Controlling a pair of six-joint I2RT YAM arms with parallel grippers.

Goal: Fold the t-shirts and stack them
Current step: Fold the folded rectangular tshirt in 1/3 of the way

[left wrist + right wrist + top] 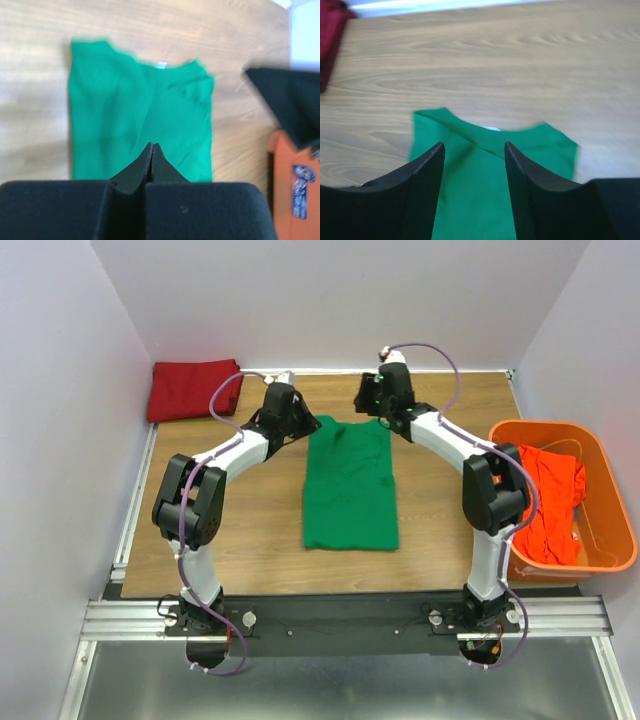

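The bright green t-shirt (350, 485) lies flat at mid-table, folded into a long narrow shape with its collar toward the back. My left gripper (310, 426) hovers by its back left corner; in the left wrist view the gripper (152, 145) is shut and empty above the green cloth (130, 115). My right gripper (383, 418) is over the back right corner; in the right wrist view it (472, 147) is open and empty above the collar end (485, 150). The dark red t-shirt (190, 388) lies folded at the back left. The orange-red t-shirt (550, 495) lies crumpled in the basket.
The rigid orange plastic basket (610, 490) stands at the table's right edge and also shows in the left wrist view (292, 190). White walls close in the back and both sides. Bare wood shows on either side of the green shirt.
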